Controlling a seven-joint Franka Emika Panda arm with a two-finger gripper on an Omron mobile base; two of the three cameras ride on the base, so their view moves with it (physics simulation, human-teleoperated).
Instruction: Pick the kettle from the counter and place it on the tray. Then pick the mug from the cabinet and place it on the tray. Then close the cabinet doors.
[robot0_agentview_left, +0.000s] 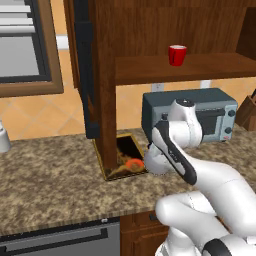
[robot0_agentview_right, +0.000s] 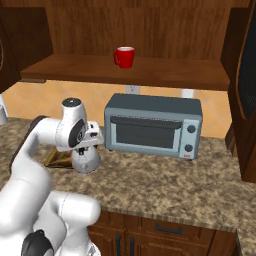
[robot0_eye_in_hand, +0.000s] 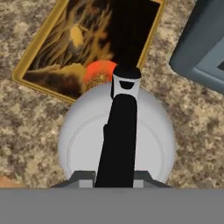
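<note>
We hang our jaws (robot0_eye_in_hand: 114, 175) straddling the kettle (robot0_eye_in_hand: 151, 131) handle, on the worktop (robot0_eye_in_hand: 26, 127); whether they grip, we cannot tell. The tray (robot0_eye_in_hand: 41, 78) lies just beyond, so the carry looks short.

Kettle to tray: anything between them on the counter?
Nothing: in the hand view the kettle sits right at the tray rim's near edge, with bare granite counter beside it.
</note>
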